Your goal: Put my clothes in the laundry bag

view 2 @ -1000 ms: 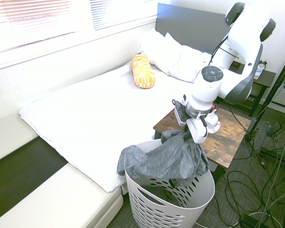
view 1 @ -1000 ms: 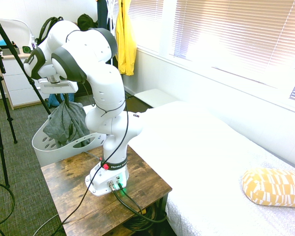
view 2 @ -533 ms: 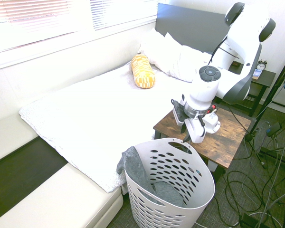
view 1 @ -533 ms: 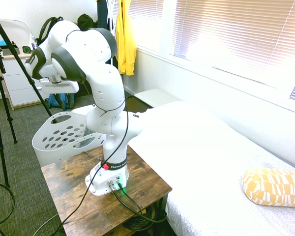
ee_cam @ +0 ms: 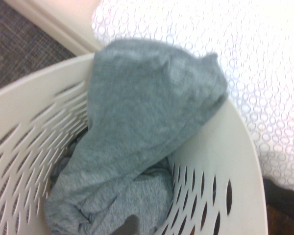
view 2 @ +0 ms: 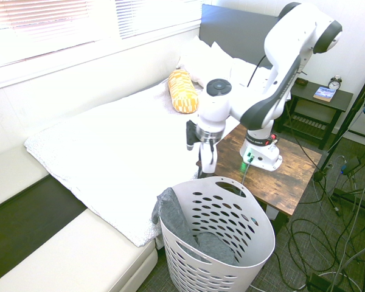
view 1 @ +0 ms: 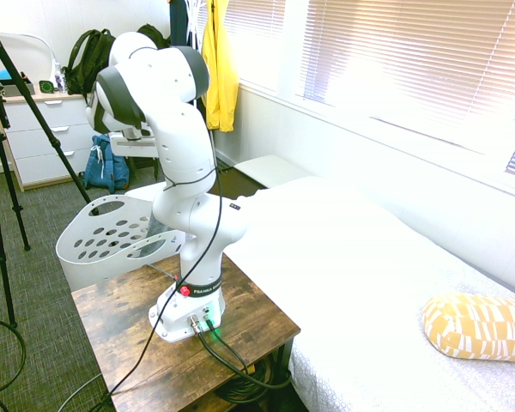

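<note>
The clothes (view 2: 169,210), a dark blue-grey garment, lie inside the laundry bag (view 2: 258,240), a white holed basket on the floor beside the bed. One fold drapes over the basket's bed-side rim, and the rest is bunched at the bottom. My gripper (view 2: 205,172) hangs open and empty just above the basket's far rim. The wrist view looks straight down on the clothes (ee_cam: 147,122) draped over the laundry bag (ee_cam: 235,161) wall. In the first exterior view the laundry bag (view 1: 112,236) shows behind the arm, with its contents hidden.
The arm stands on a wooden side table (view 2: 295,173) next to the white bed (view 2: 121,140). A yellow patterned pillow (view 2: 182,91) lies on the bed. A yellow jacket (view 1: 219,69) hangs on the wall, and a blue backpack (view 1: 103,167) leans by the dresser (view 1: 34,137).
The gripper opened and let go of the clothes, which dropped into the laundry bag. The arm then swung from the table side towards the bed side of the basket.
</note>
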`<state>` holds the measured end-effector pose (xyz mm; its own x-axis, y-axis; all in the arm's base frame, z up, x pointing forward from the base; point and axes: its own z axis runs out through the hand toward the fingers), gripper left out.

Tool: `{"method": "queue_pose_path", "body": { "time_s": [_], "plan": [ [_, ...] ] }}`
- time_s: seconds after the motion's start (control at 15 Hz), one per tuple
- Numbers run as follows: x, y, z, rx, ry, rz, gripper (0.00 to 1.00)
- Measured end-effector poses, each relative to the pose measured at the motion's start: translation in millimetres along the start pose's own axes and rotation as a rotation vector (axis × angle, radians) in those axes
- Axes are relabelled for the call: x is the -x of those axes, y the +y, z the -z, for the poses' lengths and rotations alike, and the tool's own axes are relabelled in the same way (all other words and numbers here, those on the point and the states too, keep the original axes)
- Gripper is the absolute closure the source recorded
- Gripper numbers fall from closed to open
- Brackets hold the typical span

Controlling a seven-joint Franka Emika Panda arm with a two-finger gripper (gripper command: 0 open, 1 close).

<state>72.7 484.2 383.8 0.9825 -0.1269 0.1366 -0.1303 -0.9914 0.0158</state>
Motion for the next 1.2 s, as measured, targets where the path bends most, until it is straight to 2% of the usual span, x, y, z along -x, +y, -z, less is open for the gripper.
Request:
{"method": "queue_pose_path", "body": {
  "time_s": [0.2, 0.4, 0.6, 0.73, 1.2],
  "plan": [
    [-79, -30, -18, -0.025, -0.006, -0.062, 0.0],
    [-124, -46, -80, -0.003, -0.073, -0.127, 0.0],
    [-129, -75, -152, 0.005, -0.148, -0.149, 0.0],
    [-128, -95, -184, 0.005, -0.185, -0.174, 0.0],
    [-89, -107, -253, 0.126, -0.278, -0.206, 0.0]
  ]
}}
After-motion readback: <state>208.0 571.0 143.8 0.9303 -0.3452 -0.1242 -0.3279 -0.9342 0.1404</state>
